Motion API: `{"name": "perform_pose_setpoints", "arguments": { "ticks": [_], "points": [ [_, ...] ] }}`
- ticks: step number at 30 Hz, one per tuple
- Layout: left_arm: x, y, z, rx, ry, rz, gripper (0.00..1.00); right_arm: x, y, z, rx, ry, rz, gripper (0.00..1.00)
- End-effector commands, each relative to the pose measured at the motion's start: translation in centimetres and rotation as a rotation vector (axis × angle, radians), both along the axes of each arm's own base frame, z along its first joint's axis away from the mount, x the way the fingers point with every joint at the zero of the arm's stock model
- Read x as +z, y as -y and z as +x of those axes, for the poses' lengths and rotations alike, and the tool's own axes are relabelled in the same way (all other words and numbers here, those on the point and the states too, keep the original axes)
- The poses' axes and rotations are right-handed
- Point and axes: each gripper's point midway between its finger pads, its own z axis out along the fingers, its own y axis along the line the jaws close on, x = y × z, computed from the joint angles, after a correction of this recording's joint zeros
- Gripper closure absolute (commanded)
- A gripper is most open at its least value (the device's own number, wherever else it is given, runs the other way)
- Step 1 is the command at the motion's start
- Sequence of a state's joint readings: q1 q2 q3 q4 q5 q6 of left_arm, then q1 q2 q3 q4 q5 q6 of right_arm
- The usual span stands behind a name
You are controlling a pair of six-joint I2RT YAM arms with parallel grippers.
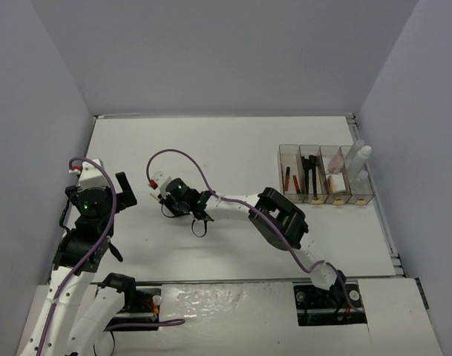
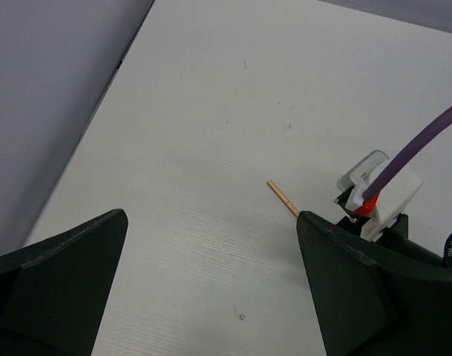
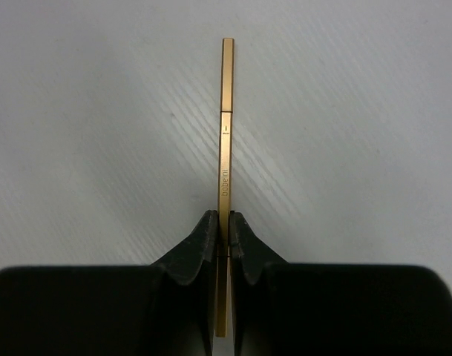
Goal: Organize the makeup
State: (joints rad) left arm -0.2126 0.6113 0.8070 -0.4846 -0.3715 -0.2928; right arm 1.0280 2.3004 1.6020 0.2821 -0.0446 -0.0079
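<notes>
My right gripper [image 3: 223, 222] is shut on a slim tan pencil [image 3: 226, 148], which points straight out from the pinching jaws, low over the white table. From the left wrist view only the pencil's tip [image 2: 283, 198] shows, beside the right wrist [image 2: 378, 185]. In the top view the right gripper [image 1: 165, 202] is reaching to the centre-left. My left gripper [image 2: 212, 219] is open over bare table, with nothing between its fingers; from above the left gripper [image 1: 125, 193] is just left of the right one. More makeup stands in the organizer: a red pencil [image 1: 287, 178], black brushes [image 1: 309, 174], a pink compact [image 1: 334, 162], white cards [image 1: 335, 183] and bottles [image 1: 359, 159].
The clear four-compartment organizer [image 1: 326, 199] stands at the far right of the table, near its right edge. Grey walls close in the table on three sides. A purple cable [image 1: 188, 159] loops above the right wrist.
</notes>
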Motion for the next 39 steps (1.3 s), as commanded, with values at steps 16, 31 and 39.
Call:
{"name": "perform_pose_setpoints", "arguments": {
  "ticks": [16, 31, 39],
  "points": [
    [1.6, 0.2, 1.1, -0.006, 0.061, -0.027, 0.03, 14.5, 31.7, 6.7, -0.758, 0.174, 0.063, 1.0],
    [1.4, 0.4, 1.2, -0.02, 0.052, -0.027, 0.03, 11.7, 44.3, 10.5, -1.007, 0.1, 0.114, 1.0],
    [1.5, 0.6, 1.3, -0.031, 0.054, -0.026, 0.03, 9.0, 43.8, 11.6, -1.016, 0.035, 0.155, 0.92]
  ]
}}
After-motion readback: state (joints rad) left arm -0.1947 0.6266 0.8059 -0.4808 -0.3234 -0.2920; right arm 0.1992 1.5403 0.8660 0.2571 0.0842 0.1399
